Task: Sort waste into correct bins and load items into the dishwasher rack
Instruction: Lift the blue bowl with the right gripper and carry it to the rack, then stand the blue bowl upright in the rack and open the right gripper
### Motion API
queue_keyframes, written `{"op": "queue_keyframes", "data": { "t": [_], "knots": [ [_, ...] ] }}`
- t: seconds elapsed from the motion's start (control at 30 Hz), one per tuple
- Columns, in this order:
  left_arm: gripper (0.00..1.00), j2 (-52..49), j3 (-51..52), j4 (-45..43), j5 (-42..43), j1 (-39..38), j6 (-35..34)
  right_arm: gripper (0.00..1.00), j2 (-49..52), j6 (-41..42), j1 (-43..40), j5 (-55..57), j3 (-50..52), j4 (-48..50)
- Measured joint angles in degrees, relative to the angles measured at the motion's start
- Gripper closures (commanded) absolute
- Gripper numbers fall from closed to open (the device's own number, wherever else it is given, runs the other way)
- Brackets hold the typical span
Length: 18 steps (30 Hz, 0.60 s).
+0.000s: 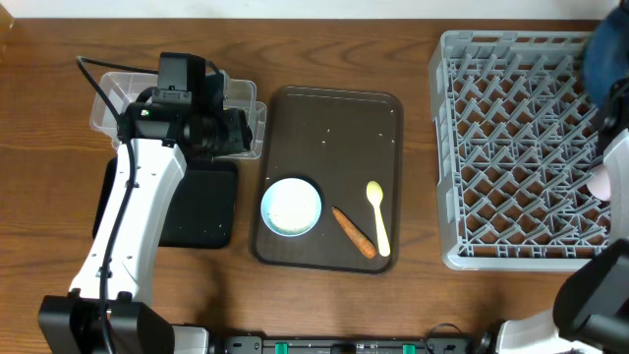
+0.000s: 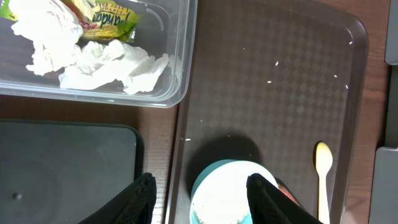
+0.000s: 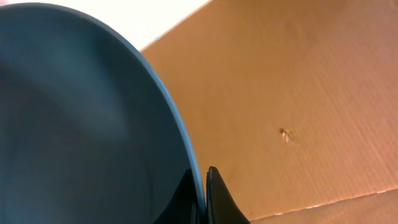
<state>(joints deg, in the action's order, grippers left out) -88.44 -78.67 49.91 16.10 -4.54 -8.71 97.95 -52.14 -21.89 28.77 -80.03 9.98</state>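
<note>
Loading step in hand, to judge by the pose. Grips the large dark blue bowl by its rim, right claw pinched together on the edge, up at 2 o'clock above the far corner of the large square grey plastic dishwasher rack. Calls next for a lowering into the lattice, bowl tipped to lodge between the ribs, and only then a release. Toward 6 o'clock, on the flat dark brown serving tray: small pale-rimmed white bowl with what looks like rice inside, small orange carrot piece just beside it at its 4 o'clock, pale yellow spoon close alongside, loose white rice grains scattered toward 12. Not yet sorted or loaded, any of it. At 10 o'clock, crumpled white and yellow-green wrappers already inside the clear plastic rectangular tub; shallow black rectangular tray just beside it on the 6 o'clock side. Hovers over the tub's 3 o'clock end with the left claw parted and holding nothing, white bowl in sight below its fingers. Suggests a reach there afterwards, fingers set astride the rim. All on a brown wooden surface.
</note>
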Motion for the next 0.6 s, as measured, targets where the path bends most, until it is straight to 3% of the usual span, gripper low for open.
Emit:
{"op": "queue_keyframes", "data": {
  "t": [0.6],
  "knots": [
    [0.50,0.0,0.0,0.0,0.0,0.0,0.0,0.99,10.5,-10.8,-4.5,0.3,-0.1,10.8]
  ]
}}
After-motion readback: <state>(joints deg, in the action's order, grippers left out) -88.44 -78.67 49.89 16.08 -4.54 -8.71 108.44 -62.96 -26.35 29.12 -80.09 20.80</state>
